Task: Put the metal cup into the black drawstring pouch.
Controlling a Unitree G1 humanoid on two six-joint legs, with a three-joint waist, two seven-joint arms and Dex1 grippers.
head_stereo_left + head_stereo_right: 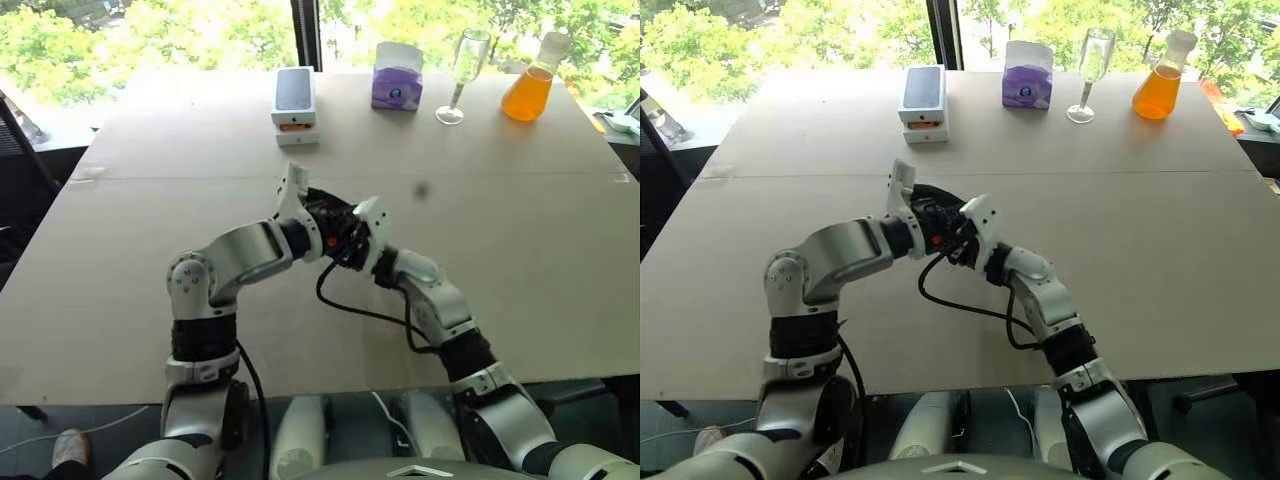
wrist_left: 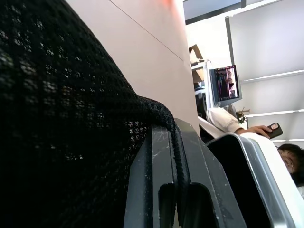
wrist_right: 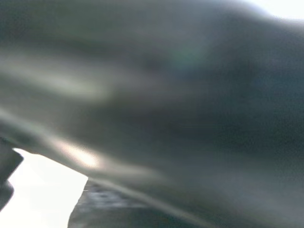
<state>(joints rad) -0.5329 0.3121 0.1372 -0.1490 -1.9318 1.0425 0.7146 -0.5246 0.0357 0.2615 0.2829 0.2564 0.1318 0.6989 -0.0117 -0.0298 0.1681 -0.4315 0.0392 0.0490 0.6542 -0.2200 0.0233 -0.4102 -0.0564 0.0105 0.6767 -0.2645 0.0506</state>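
Left eye view, left gripper (image 2: pixel 183 199) clamped on the black pouch (image 2: pixel 61 118), right gripper (image 1: pixel 345 238) meeting it mid-counter (image 1: pixel 520 250), its state unclear, metal cup hidden, phone box (image 1: pixel 295 98), tissue pack (image 1: pixel 397 76), wine glass (image 1: pixel 462 72), orange flask (image 1: pixel 530 85) along far edge.

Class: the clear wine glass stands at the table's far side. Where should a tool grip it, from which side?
Take the wine glass by its lower bowl, just above the stem, tool level, coming from the near side. It stands upright, tall and narrow on a small foot, so a high push could tip it; the tissue pack and orange flask flank it.
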